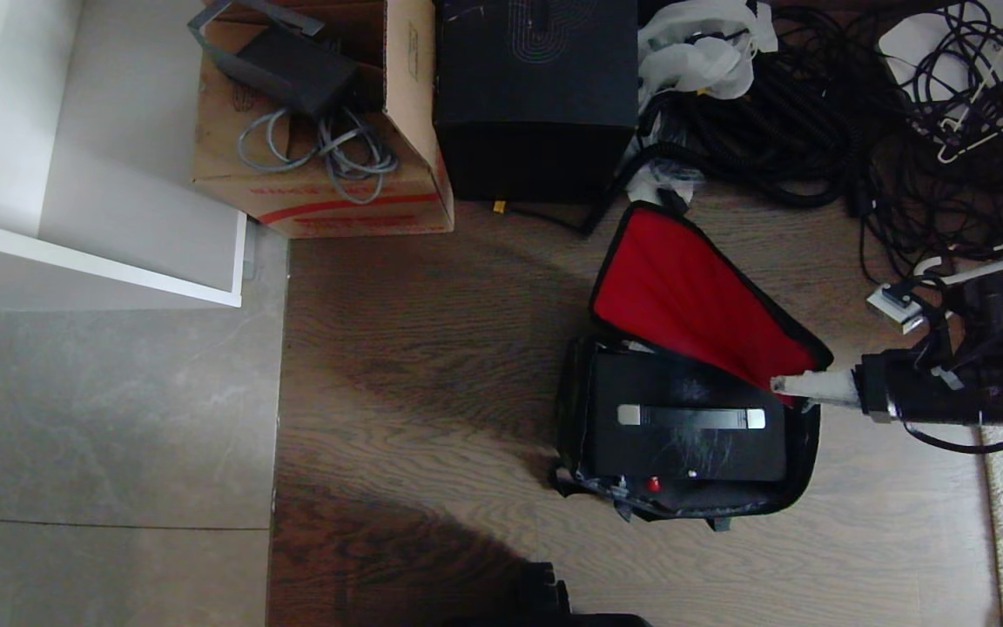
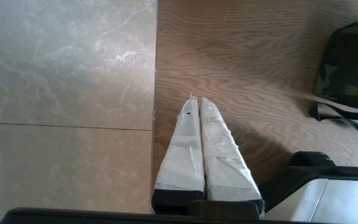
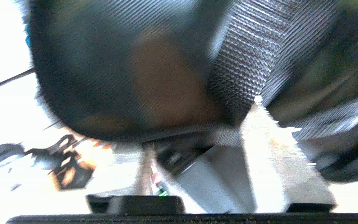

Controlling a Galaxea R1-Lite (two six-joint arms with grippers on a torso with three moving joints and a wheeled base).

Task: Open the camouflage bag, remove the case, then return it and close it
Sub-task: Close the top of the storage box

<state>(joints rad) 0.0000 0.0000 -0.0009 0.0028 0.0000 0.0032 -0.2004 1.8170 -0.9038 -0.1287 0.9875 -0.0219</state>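
Gripper check: right gripper comes in from the right, tilted down, tip at the near-right corner of the red flap. In the wrist view its taped fingers stand apart with the flap's black edge running across between them. I read that as released, not clamped, though the view is smeared. The flap stands up and leans far-right off the camouflage bag, which sits open on the wood floor, right of centre. The case lies flat inside the bag, so the removal step isn't done yet. Key relation: the case is left of the fingertips and slightly nearer, close by. Its handle runs left-right, almost in line with the finger direction, silver ends at each side. My guess is the wrist needs to turn so the fingers straddle the handle across its short side. Right arm is clearly the nearer one. Left gripper is clenched shut on nothing, parked over the seam between tile and wood, well apart from the bag. Risk as I see it: the flap could flop back over the case once it's let go.
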